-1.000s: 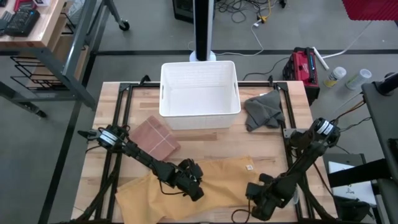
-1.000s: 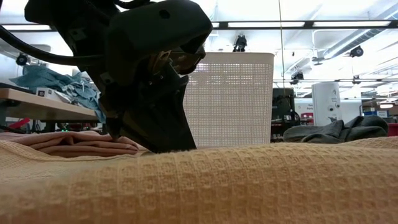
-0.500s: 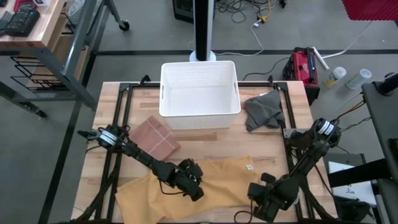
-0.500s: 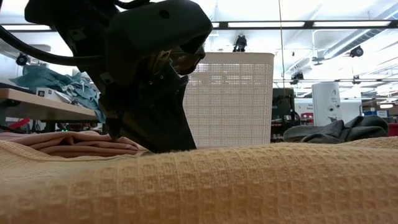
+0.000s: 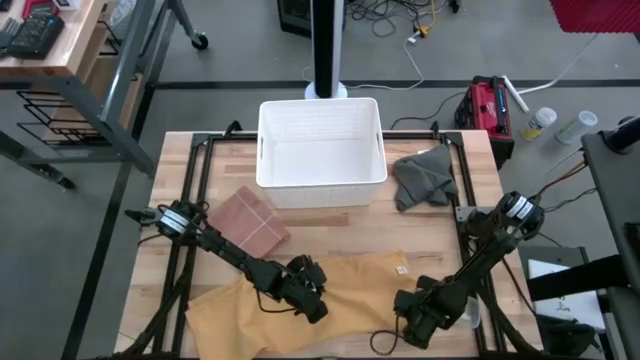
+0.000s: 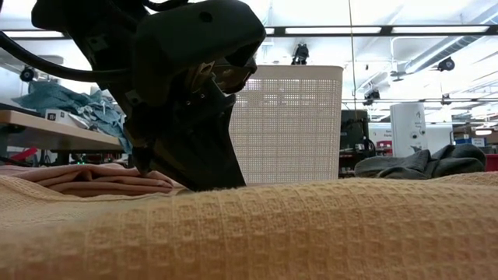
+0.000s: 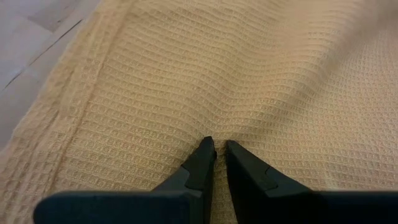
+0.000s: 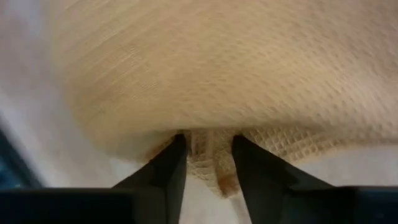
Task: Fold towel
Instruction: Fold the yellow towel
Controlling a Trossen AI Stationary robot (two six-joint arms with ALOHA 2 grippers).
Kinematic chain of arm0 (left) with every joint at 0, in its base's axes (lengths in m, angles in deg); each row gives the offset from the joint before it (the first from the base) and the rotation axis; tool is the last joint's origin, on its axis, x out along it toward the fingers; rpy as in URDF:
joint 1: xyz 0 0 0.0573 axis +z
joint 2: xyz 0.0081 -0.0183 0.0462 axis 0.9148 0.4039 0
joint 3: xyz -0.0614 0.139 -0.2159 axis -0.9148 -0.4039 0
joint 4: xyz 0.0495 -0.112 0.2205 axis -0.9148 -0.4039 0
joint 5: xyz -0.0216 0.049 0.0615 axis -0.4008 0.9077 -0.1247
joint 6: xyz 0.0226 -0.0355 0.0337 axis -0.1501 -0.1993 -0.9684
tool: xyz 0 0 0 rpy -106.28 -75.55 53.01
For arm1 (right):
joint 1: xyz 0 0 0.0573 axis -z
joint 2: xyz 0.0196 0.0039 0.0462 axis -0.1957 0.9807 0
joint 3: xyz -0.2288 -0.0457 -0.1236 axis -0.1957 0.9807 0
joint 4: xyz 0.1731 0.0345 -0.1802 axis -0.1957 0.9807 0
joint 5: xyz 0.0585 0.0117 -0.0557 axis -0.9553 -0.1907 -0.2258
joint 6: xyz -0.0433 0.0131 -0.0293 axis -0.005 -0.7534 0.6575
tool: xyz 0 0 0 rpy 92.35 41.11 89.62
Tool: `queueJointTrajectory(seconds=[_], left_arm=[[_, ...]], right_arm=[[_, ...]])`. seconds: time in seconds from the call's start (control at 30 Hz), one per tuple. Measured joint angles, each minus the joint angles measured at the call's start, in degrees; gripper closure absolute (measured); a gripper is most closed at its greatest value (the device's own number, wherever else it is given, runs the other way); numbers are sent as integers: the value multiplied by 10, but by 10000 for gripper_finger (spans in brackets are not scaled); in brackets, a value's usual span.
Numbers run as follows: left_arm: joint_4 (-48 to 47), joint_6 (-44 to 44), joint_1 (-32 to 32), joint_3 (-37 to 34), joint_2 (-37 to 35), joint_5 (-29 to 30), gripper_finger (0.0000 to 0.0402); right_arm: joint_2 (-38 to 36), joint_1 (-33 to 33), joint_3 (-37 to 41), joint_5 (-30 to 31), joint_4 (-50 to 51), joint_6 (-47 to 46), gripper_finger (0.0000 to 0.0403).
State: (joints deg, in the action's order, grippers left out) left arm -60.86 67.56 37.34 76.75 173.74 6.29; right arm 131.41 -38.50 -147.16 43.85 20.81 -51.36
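A yellow waffle-weave towel [image 5: 320,300] lies spread and rumpled across the lower middle of the high view, on the near part of the wooden table [image 5: 340,225]. The left gripper [image 5: 310,298] sits low on the towel's middle, just left of the frame's centre line; in the left wrist view its two dark fingers [image 7: 202,163] are nearly pressed together, pinching a small ridge of the weave between their tips. The right gripper [image 5: 418,322] is at the towel's lower right edge, near the bottom of the high view; in the right wrist view its fingers [image 8: 169,165] stand a little apart with a bunched fold of the towel's hem caught between them. In the low view the towel fills the whole lower half of the frame, and the left arm's dark bulk looms in the upper left. A white basket [image 5: 321,150] stands at the top centre of the table, a folded pink cloth [image 5: 254,222] lies to its lower left, and a crumpled grey cloth [image 5: 422,177] rests to its right, all well apart from the towel except the pink cloth, which lies near its upper left edge.
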Motion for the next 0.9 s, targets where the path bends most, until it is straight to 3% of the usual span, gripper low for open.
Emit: queueJointTrajectory(seconds=[0.2, 0.43, 0.63, 0.9], left_arm=[[0, 0, 0, 0, 0, 0, 365], [0, 0, 0, 0, 0, 0, 365], [8, 9, 0, -8, 0, 1, 365], [19, 28, 2, -17, -2, -1, 365]], right_arm=[[-3, -11, -16, 1, -19, 23, 390], [-9, -22, -24, 9, 36, -19, 399], [-9, -50, -24, 32, 149, -132, 400], [-10, -86, -24, 59, 155, -232, 394]])
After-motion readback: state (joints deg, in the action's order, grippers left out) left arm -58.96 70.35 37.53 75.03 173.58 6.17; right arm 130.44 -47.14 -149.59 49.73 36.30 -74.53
